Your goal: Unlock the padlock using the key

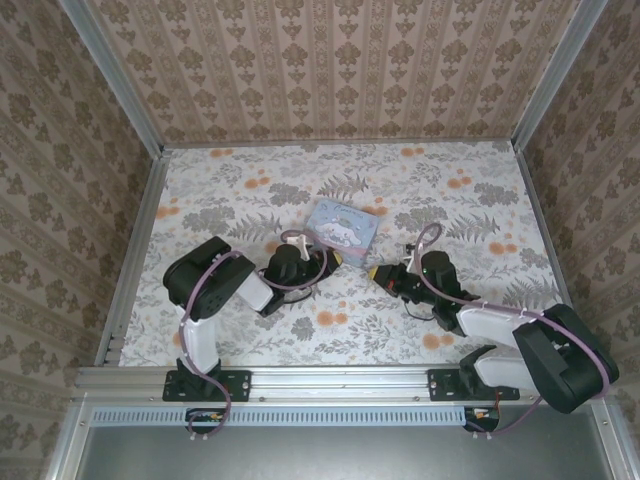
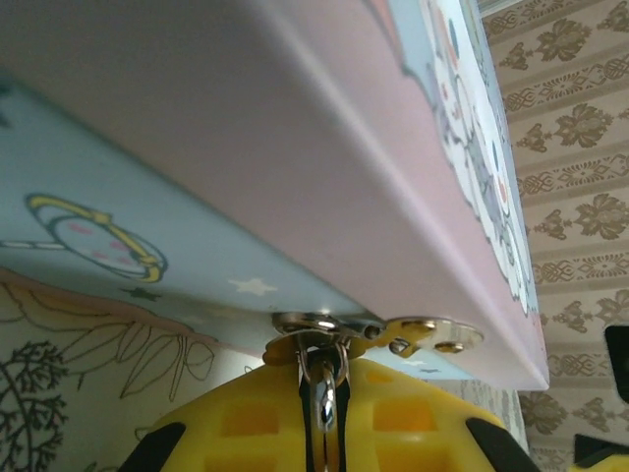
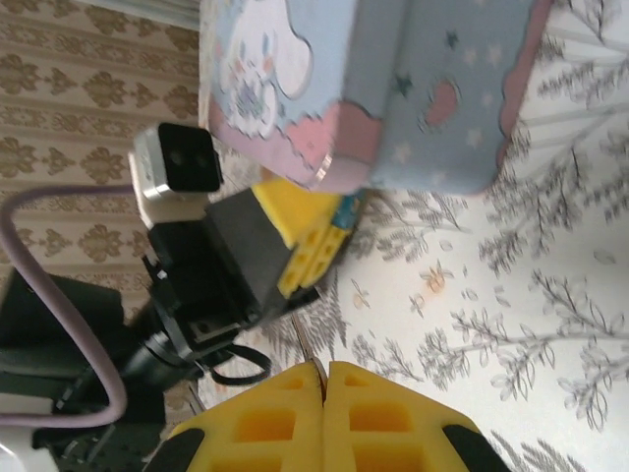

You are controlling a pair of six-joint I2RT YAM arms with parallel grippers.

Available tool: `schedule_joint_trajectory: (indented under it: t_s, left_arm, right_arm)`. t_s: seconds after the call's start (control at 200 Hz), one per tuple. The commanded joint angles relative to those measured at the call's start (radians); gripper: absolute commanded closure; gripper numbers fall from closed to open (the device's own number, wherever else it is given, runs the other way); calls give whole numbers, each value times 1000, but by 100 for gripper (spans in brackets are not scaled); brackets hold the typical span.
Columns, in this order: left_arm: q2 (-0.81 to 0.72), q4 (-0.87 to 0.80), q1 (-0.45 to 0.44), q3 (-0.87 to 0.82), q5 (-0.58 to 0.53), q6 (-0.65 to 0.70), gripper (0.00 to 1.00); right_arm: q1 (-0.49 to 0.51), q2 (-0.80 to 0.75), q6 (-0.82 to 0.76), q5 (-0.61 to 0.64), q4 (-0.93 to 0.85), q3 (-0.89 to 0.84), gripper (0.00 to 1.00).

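Padlock (image 2: 322, 391): hangs from the hasp (image 2: 398, 336) on the tin's (image 1: 343, 222) near side, at about the middle. Its bright loop runs up through the hasp eye. In the right wrist view a teal speck shows at that spot.

Key (image 3: 306, 344): a thin dark sliver, the key by its look, sticks out of the seam of the right gripper (image 1: 377, 272). It is apart from the tin and points toward the padlock side.

Room: the tin lies mid-table (image 1: 240, 190). There is open floral surface beyond it and to both sides, out to the papered walls (image 1: 340, 70). The near strip between tin and rail (image 1: 330, 380) is crowded by both arms. The tin's lid edge overhangs the hasp.

Print: cartoon figure, stars and a cloud on pale blue with a pink border.

Left gripper (image 1: 333, 258): its yellow fingers (image 2: 246, 425) are pinched together on the padlock, tight against the tin wall.

Right gripper: fingers pressed flat together, clamped on the key.
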Motion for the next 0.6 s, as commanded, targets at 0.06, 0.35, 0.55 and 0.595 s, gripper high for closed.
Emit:
schedule_joint_trajectory:
  t_s: [0.06, 0.35, 0.55, 0.595]
  left_arm:
    - [-30, -54, 26, -12, 105, -99, 100]
    - [35, 153, 69, -8, 231, -274, 100]
    - [8, 168, 64, -1, 251, -296, 100]
    - [-2, 169, 63, 0, 255, -296, 100]
  right_arm:
    - [82, 11, 20, 68, 49, 4, 100]
    - [146, 100, 48, 106, 138, -29, 100]
    - [157, 123, 63, 120, 139, -9, 100]
    - [159, 129, 64, 120, 140, -4, 100]
